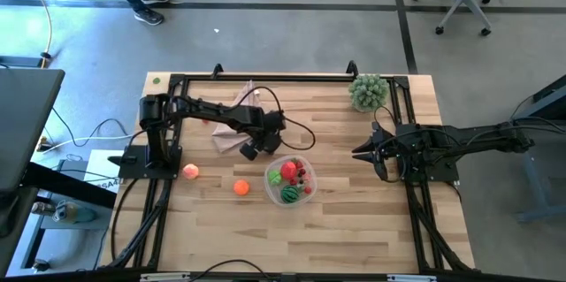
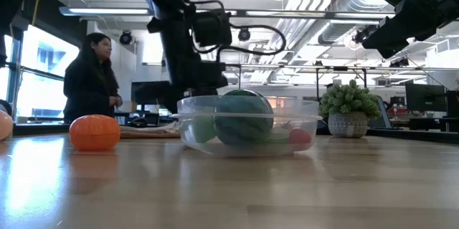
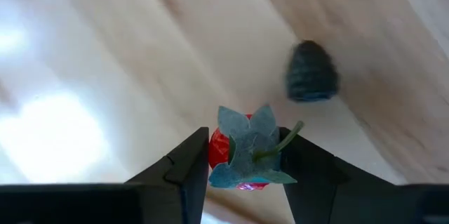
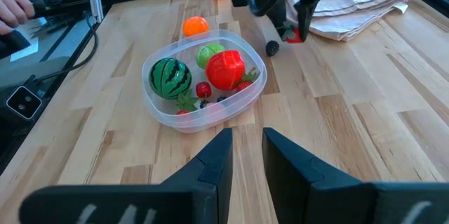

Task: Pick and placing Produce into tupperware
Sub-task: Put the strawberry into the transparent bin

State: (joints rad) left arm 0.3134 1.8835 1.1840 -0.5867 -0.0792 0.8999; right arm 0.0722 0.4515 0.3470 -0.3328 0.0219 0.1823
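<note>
- We judge the step in hand to be a carry: the left claw (image 3: 242, 171) is clamped on a small red toy strawberry (image 3: 238, 159) with a pale blue-green felt leaf cap, held above the pale wooden desk (image 1: 371, 229) just beside the tub.
- The clear, shallow, round-cornered plastic tupperware (image 1: 272, 186) sits near the desk's middle and already holds a striped dark-green melon (image 4: 170, 76), a glossy red apple-sized ball (image 4: 225, 69), a green ball (image 4: 208, 54) and some small berries.
- A small dark knobbly berry (image 3: 310, 71) lies on the desk under the left claw, apart from the tub.
- An orange ball (image 1: 241, 188) with a faintly ribbed skin and a pink peach (image 1: 190, 171) lie outside the tub, on its left-arm side.
- Next, in our view, the strawberry must be brought over the tub's rim and let go low, since the tub is crowded and smooth round fruits could roll.
- The right claw (image 4: 245, 157) waits over the right of the desk, its fingers nearly together and holding nothing.
- A folded pink cloth (image 4: 365, 6) lies behind the left arm.
</note>
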